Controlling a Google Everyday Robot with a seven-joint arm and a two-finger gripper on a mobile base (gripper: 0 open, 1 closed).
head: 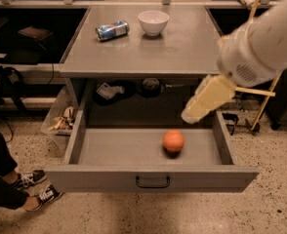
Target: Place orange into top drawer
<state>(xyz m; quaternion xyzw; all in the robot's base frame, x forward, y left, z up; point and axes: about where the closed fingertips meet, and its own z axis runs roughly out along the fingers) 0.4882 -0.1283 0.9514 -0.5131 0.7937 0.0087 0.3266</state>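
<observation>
The orange (pixel 174 141) lies on the floor of the open top drawer (pixel 133 152), right of the middle, free of any hold. The drawer is pulled far out from the grey cabinet (pixel 143 48), its black handle (pixel 153 182) on the front panel. My gripper (pixel 194 112) hangs above the drawer's right part, up and to the right of the orange, clear of it. Its cream fingers (pixel 207 99) point down and to the left, and nothing is between them.
A white bowl (pixel 153 22) and a blue-silver can (pixel 112 30) are on the cabinet top. A person's legs and sneakers (pixel 33 194) are on the floor at the left. A bin of snacks (pixel 60 121) stands left of the drawer. Wooden poles (pixel 265 96) lean at the right.
</observation>
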